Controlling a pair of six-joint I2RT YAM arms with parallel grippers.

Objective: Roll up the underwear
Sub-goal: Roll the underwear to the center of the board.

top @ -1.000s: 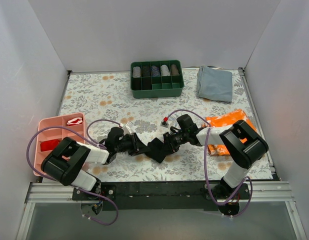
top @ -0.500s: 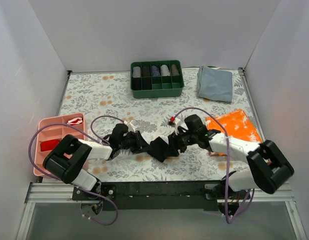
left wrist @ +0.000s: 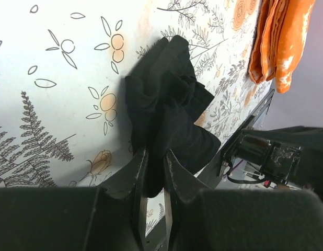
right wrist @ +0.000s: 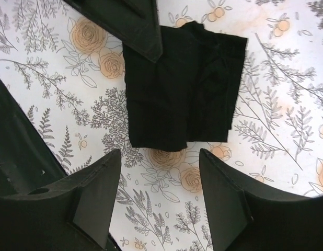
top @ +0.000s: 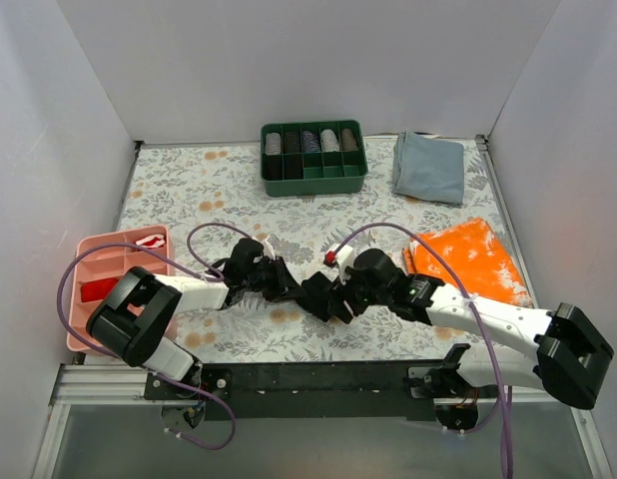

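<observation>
Close to the near edge of the floral-patterned table (top: pixel 229 190), the crumpled black soft fabric underwear (right wrist: pixel 182 89) lies bunched into a compact folded bundle, roughly midway between the two arms. The left gripper (left wrist: pixel 155 157) reaches it from the left. Its two fingers are pressed nearly together, pinching a fold of the black fabric between them, and the rest of the bundle rises in creases beyond the fingertips. The right gripper (right wrist: pixel 157 159) comes in from the right with its fingers spread wide. It hangs over the near edge of the bundle, and the wrist view shows neither finger touching the fabric.

To the left, a pink plastic divided tray (top: pixel 117 265) sits at the table's edge, with a red item (top: pixel 97 289) in one compartment and a white-and-red item (top: pixel 147 240) in another. To the right of the underwear, well apart from it, lies an orange-and-white patterned cloth (top: pixel 468 261).

At the far side stands a green plastic compartment box (top: pixel 313 188) with a row of rolled fabrics (top: pixel 310 142) in its back compartments. A grey-blue folded cloth (top: pixel 429 167) lies just to its right.
</observation>
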